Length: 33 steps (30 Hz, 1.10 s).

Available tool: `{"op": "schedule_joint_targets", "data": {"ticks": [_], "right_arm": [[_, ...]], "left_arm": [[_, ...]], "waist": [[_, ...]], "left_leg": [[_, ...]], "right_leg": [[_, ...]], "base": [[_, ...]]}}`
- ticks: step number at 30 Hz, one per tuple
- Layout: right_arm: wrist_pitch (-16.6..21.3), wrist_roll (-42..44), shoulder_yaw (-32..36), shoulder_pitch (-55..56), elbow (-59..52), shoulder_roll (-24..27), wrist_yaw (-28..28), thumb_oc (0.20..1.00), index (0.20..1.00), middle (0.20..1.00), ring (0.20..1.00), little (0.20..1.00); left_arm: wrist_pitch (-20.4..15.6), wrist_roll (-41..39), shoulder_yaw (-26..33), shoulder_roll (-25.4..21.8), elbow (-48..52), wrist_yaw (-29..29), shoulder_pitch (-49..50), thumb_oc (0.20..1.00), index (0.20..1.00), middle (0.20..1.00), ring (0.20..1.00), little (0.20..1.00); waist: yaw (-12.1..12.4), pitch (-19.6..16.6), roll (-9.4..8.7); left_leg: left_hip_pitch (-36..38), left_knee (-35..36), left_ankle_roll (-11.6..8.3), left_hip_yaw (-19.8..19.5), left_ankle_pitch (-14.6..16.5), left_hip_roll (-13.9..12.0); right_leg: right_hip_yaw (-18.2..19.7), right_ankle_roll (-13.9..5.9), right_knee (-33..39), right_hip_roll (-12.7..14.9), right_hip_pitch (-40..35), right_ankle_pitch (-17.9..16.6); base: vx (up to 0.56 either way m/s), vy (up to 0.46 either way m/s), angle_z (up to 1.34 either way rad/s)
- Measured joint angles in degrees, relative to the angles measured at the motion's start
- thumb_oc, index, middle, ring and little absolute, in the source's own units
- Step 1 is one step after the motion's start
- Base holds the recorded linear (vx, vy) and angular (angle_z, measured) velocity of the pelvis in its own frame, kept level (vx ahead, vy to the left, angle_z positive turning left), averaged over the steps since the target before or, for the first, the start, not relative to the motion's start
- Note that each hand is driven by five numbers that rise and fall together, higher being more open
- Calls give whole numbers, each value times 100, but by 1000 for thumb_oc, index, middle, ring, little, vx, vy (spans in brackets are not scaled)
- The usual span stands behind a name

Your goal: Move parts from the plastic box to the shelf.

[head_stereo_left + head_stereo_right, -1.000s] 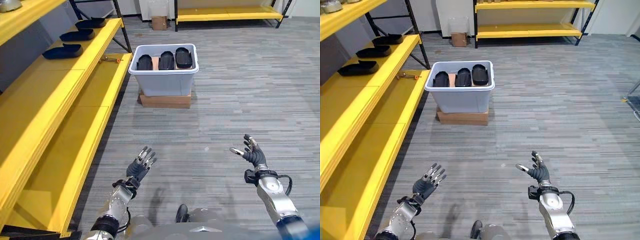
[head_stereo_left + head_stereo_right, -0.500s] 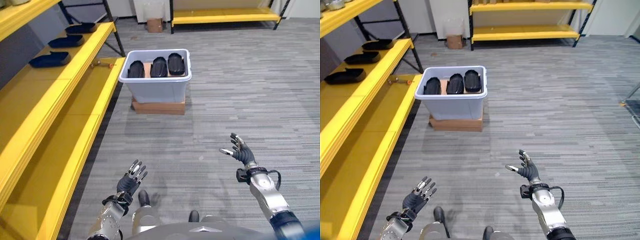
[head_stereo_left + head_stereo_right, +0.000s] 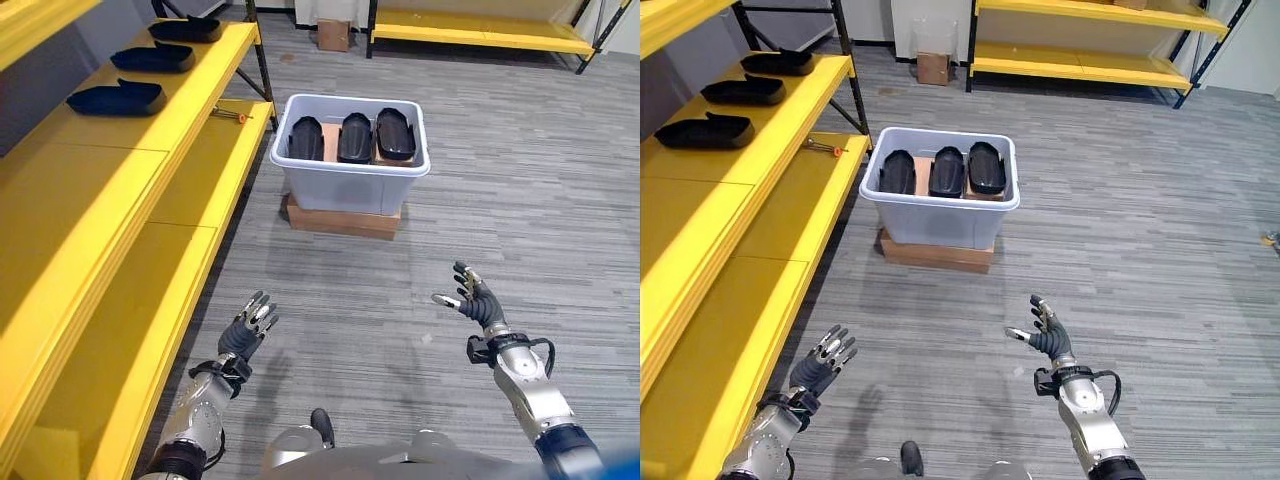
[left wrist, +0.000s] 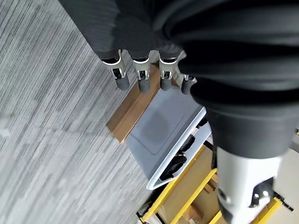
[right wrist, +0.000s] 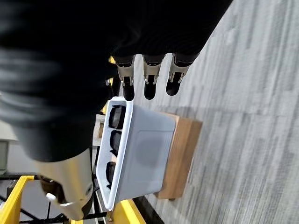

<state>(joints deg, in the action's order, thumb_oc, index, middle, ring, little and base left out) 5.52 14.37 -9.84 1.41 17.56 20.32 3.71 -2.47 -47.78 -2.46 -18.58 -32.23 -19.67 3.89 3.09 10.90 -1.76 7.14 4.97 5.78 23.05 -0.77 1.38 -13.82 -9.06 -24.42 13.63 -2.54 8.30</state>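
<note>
Bare floor [image 3: 350, 290] separates both relaxed hands [image 3: 248, 328] from the plastic box [image 3: 352, 180].

Plastic box [image 3: 352, 180] sits on a cardboard base [image 3: 340, 218] on the floor, just right of the shelf's [image 3: 130, 200] edge. 3 parts [image 3: 345, 137] side by side in box; 3 more parts [image 3: 115, 98] along upper shelf's edge.

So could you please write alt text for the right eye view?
A grey box holding three black parts sits on a cardboard base beside a yellow shelf that carries three more. Nearer the camera, the left hand and right hand hang open over the floor.
</note>
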Motion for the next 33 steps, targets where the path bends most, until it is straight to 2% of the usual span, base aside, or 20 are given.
{"op": "schedule_joint_targets", "data": {"ticks": [1, 3, 5, 6, 7, 9, 11, 14, 15, 16, 17, 19, 22, 23, 25, 26, 27, 29, 30, 33], "right_arm": [[0, 1, -1, 5, 0, -8, 7, 1000, 1000, 1000, 1000, 1000], [-5, 2, -5, -77, -3, -12, 133, 1000, 1000, 1000, 1000, 1000], [-14, 0, -13, -95, -18, 23, 179, 1000, 1000, 1000, 1000, 1000], [-14, 0, -20, -96, -22, 40, 176, 1000, 1000, 1000, 1000, 1000], [-10, 0, -27, -93, -58, 34, 172, 1000, 1000, 1000, 1000, 1000], [-11, -2, -15, -50, -78, 52, 169, 1000, 1000, 1000, 1000, 1000], [-10, -3, 16, 26, -104, 75, 180, 1000, 1000, 1000, 1000, 1000], [-14, -3, 11, 132, -231, 75, 208, 1000, 1000, 1000, 1000, 1000], [-16, -6, 14, 137, -245, 68, 270, 1000, 1000, 1000, 1000, 1000], [-16, -6, 17, 156, -244, 56, 317, 1000, 1000, 1000, 1000, 1000], [-33, -6, 19, 199, -222, 45, 359, 1000, 1000, 1000, 1000, 1000], [-32, -4, 33, 265, -197, -6, 471, 1000, 1000, 1000, 1000, 1000], [26, -6, 70, 301, -56, -12, 690, 1000, 1000, 1000, 1000, 1000], [31, -8, 94, 270, 34, 10, 744, 1000, 1000, 1000, 1000, 1000], [45, -5, 226, 252, 46, 15, 821, 1000, 1000, 1000, 1000, 1000], [46, -4, 258, 244, 52, 27, 846, 1000, 1000, 1000, 1000, 1000], [50, -4, 260, 228, 50, 67, 847, 1000, 1000, 1000, 1000, 1000], [51, -4, 272, 146, 53, 153, 844, 1000, 1000, 1000, 1000, 1000], [50, -5, 270, 84, 57, 177, 816, 1000, 1000, 1000, 1000, 1000], [50, -82, 261, 73, 62, 253, 753, 1000, 1000, 1000, 1000, 1000]], "left_arm": [[-4, 14, -29, -5, -2, 0, 35, 1000, 1000, 1000, 1000, 1000], [-23, 139, -152, 10, -110, -7, 61, 1000, 1000, 1000, 1000, 1000], [-25, 158, -293, 31, -132, -1, 126, 1000, 1000, 1000, 1000, 1000], [-33, 155, -336, 50, -96, 0, 194, 1000, 1000, 1000, 1000, 1000], [-36, 152, -330, 44, -84, 4, 231, 1000, 1000, 1000, 1000, 1000], [-35, 129, -326, 3, -43, 5, 196, 1000, 1000, 1000, 1000, 1000], [-35, 109, -281, 24, 1, 11, 143, 1000, 1000, 1000, 1000, 1000], [-20, 98, -333, 179, -2, 21, 141, 1000, 1000, 1000, 1000, 1000], [-28, 100, -462, 247, -12, 27, 114, 1000, 1000, 1000, 1000, 1000], [-34, 102, -565, 269, -34, 27, 111, 1000, 1000, 1000, 1000, 1000], [-32, 109, -717, 277, -34, 14, 175, 1000, 1000, 1000, 1000, 1000], [-45, 117, -714, 268, -35, 3, 306, 1000, 1000, 1000, 1000, 1000], [-51, 136, -728, 187, 32, -46, 445, 1000, 1000, 1000, 1000, 1000], [-45, 137, -721, 214, 47, -60, 497, 1000, 1000, 1000, 1000, 1000], [-25, 143, -785, 235, 131, -155, 510, 1000, 1000, 1000, 1000, 1000], [-19, 143, -775, 228, 154, -277, 476, 1000, 1000, 1000, 1000, 1000], [-18, 143, -774, 233, 154, -310, 469, 1000, 1000, 1000, 1000, 1000], [-19, 144, -771, 242, 153, -438, 477, 1000, 1000, 1000, 1000, 1000], [-21, 142, -763, 245, 153, -508, 445, 1000, 1000, 1000, 1000, 1000], [-17, 3, -683, 357, 155, -679, 409, 1000, 1000, 1000, 1000, 1000]], "waist": [[11, 2, -8], [102, 12, -3], [18, 19, 42], [-35, 13, 90], [-49, 32, 114], [-188, 121, 81], [-300, 156, 40], [-388, 200, -38], [-493, 253, -118], [-536, 278, -133], [-562, 372, -101], [-518, 380, -84], [-509, 319, -139], [-476, 279, -89], [-464, 262, 103], [-382, 252, 122], [-363, 212, 117], [-377, 100, 182], [-374, 84, 170], [-369, -114, 122]], "left_leg": [[6, -21, 7, -7, 27, 39], [-17, -128, 117, 139, 138, 140], [41, -128, 179, 122, 275, 190], [98, -65, 200, 94, 286, 198], [91, -37, 234, 114, 277, 205], [81, -45, 189, 100, 242, 185], [15, -118, 183, 112, 263, 171], [198, -112, 127, 52, 337, 322], [315, -116, 172, -63, 378, 444], [351, -138, 190, -157, 413, 466], [570, -88, 250, -212, 384, 452], [706, -146, 123, -328, 600, 414], [985, -266, -114, -662, 837, 299], [1040, -329, -307, -716, 912, 176], [1126, -401, -493, -779, 962, -110], [1191, -719, -631, -765, 1026, -358], [1199, -883, -659, -769, 1042, -464], [1227, -958, -738, -768, 1081, -634], [1261, -1097, -767, -756, 1075, -728], [1170, -1595, -979, -757, 950, -897]], "right_leg": [[-66, -62, -126, 25, 57, -14], [-120, -415, -1077, 300, 614, -291], [-86, -482, -1944, 619, 1119, -768], [-3, -545, -2196, 623, 1321, -879], [36, -533, -2429, 543, 1610, -695], [-76, -430, -1824, 320, 1727, -428], [-580, -339, -190, 183, 1666, -544], [-705, -415, 1452, 211, 1693, -1183], [-629, -508, 2187, 302, 1719, -1651], [-540, -506, 2545, 311, 1705, -1888], [-494, -499, 2666, 341, 1731, -1902], [-490, -496, 2520, 326, 1625, -1897], [-460, -385, 1872, 217, 1081, -1808], [-575, 98, 1953, 35, 796, -1704], [-663, 385, 1965, -274, 631, -1537], [-714, 816, 1832, -452, 457, -1370], [-765, 917, 1755, -513, 387, -1224], [-804, 879, 1544, -663, 405, -866], [-795, 947, 1262, -691, 435, -653], [-766, 1008, 549, -698, 608, 164]], "base": [[68, 343, -10], [46, 225, -29], [53, 109, -14], [63, 24, -27], [68, -74, -28], [73, -94, 4], [156, -77, 16], [276, -113, 7], [292, -112, 34], [440, -145, 61], [311, -127, 46], [363, -155, 39], [361, -116, 46], [355, -101, 28], [460, -153, 12], [454, -131, -4], [384, -107, -9], [343, -119, -4], [333, -161, -8], [398, -217, -6]]}}
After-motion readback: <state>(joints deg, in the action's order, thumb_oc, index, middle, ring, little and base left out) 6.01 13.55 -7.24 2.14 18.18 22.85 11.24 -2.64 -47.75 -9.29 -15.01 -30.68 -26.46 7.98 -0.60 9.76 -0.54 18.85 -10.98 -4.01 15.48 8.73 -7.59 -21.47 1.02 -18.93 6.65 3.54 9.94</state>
